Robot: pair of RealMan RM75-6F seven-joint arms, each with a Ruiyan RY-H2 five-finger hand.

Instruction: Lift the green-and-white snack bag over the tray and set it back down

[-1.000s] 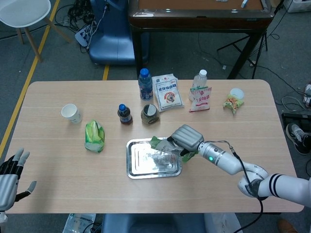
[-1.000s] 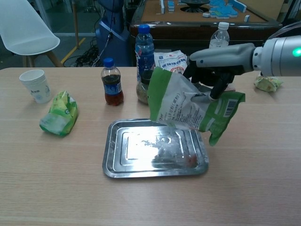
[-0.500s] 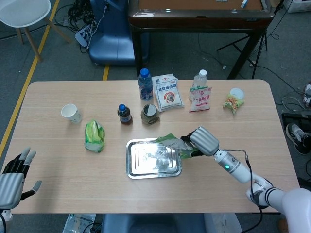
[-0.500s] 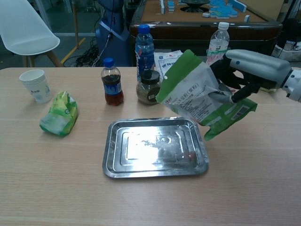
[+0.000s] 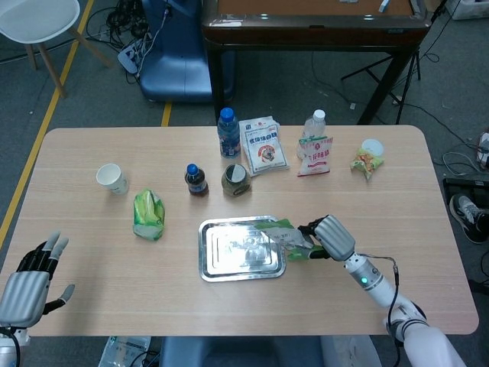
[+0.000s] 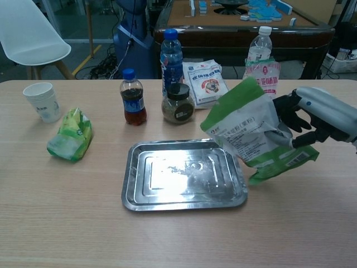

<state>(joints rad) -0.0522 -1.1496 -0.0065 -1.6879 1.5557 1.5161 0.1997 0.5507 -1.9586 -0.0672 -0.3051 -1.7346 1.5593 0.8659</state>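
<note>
My right hand [image 5: 328, 238] [image 6: 312, 117] grips the green-and-white snack bag [image 5: 286, 238] [image 6: 254, 133] by its right side. The bag hangs tilted in the air over the right edge of the metal tray [image 5: 218, 266] [image 6: 136, 195]; I cannot tell whether its lower corner touches the table. The tray holds nothing. My left hand [image 5: 30, 280] is at the table's near left edge, fingers spread, holding nothing; the chest view does not show it.
A green bag [image 5: 148, 214] and a paper cup [image 5: 111, 178] lie left of the tray. Behind it stand a cola bottle [image 5: 196, 180], a jar [image 5: 236, 180], a blue-capped bottle [image 5: 228, 131], a white pouch [image 5: 262, 144], a clear bottle [image 5: 314, 125] and more snack packets [image 5: 367, 159].
My right hand has carried the bag rightward and toward the near side, from above the tray's middle to its right edge, and lowered it. My left hand has shifted slightly right.
</note>
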